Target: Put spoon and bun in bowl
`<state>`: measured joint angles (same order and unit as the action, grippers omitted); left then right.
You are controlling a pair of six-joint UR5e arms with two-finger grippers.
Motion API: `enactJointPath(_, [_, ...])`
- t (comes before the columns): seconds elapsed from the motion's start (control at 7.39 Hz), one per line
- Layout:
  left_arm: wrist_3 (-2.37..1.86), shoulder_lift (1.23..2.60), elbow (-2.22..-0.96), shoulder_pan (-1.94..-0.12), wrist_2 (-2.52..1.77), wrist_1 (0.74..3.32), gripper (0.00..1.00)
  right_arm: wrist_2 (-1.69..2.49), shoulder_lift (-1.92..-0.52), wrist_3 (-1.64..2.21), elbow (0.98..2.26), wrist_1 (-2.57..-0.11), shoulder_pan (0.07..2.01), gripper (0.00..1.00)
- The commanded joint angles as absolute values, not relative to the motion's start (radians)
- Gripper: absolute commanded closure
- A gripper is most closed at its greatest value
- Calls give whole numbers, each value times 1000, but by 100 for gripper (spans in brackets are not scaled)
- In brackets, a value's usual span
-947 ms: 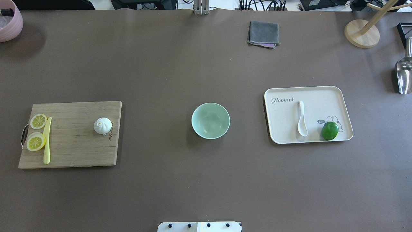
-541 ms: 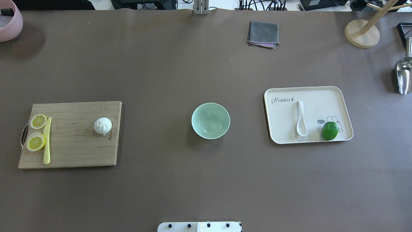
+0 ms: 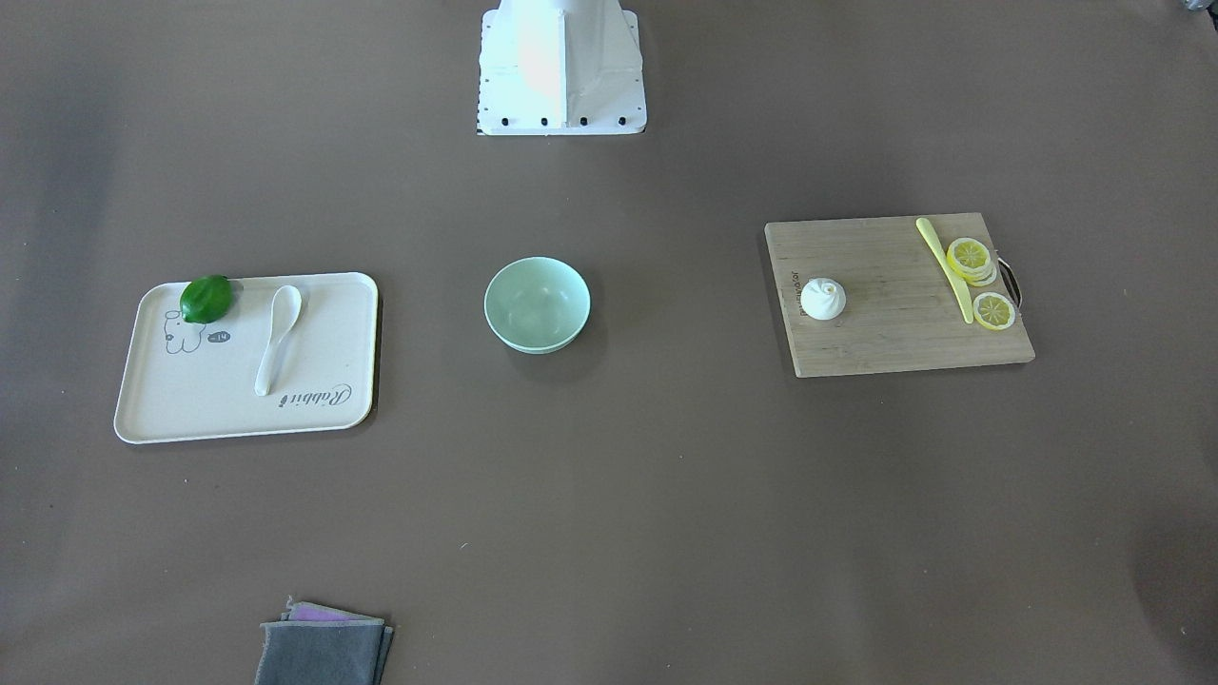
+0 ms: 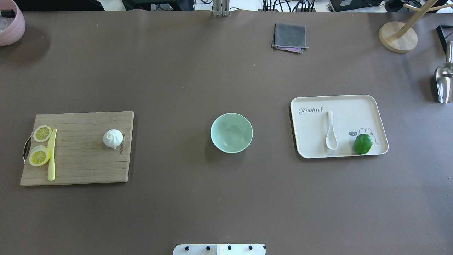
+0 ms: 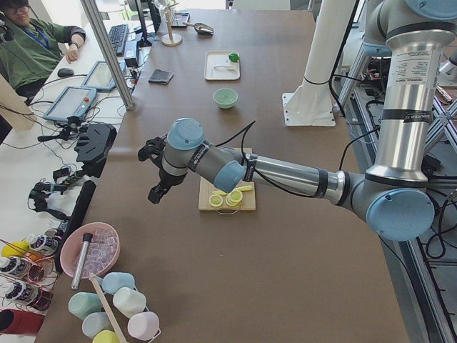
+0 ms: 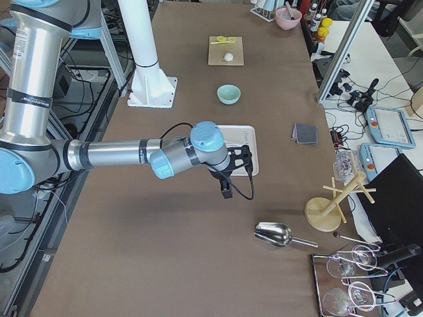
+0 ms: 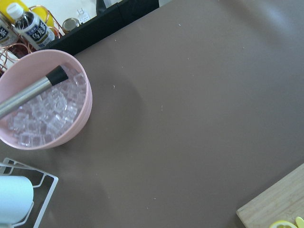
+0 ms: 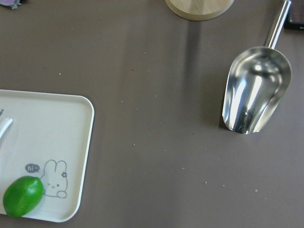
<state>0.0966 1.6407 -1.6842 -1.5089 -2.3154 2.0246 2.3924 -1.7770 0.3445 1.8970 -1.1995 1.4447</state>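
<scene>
Left hand [image 5: 154,191]: hangs above the table [image 4: 226,198], out past the board [image 4: 78,166] and well apart from the bun [image 4: 113,138]. Fully open; no thing seen in it.

Right hand [image 6: 226,190]: hangs near the tray [image 4: 354,102], on the lime [image 4: 362,143] side. Again fully open.

Looks like the very first step, the approach. Spoon [image 4: 331,131] lying on the tray, bun sitting on the board, bowl [image 4: 231,134] between them with nothing inside.

Next, probably: bring the right hand over the spoon handle, turn across it, go down, close. Glossy, so may slip. Likewise lower the left hand onto the bun, gently.
</scene>
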Motion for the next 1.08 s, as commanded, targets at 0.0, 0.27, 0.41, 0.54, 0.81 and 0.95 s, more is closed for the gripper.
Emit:
enactJointPath(0.0, [91,1640,-1669,-1502,-2319,2102,2,2309,-1671,707,1898,-1154,1245,0])
enactJointPath(0.27, [43,1641,-1667,-1465,-2318,2105,2,2045,-1542,1010,1881,-1152,972,0])
enactJointPath(0.41, [43,1641,-1669,-1463,-2318,2105,2,1972,-1490,1072,1843,-1151,889,0])
enactJointPath(0.54, [43,1640,-1669,-1463,-2318,2105,2,1909,-1415,1103,1777,-1152,827,2])
enactJointPath(0.81, [43,1632,-1669,-1462,-2318,2112,2,1838,-1387,1101,1718,-1150,766,10])
enactJointPath(0.95, [43,1632,-1669,-1462,-2318,2112,2,1819,-1388,1104,1709,-1150,744,17])
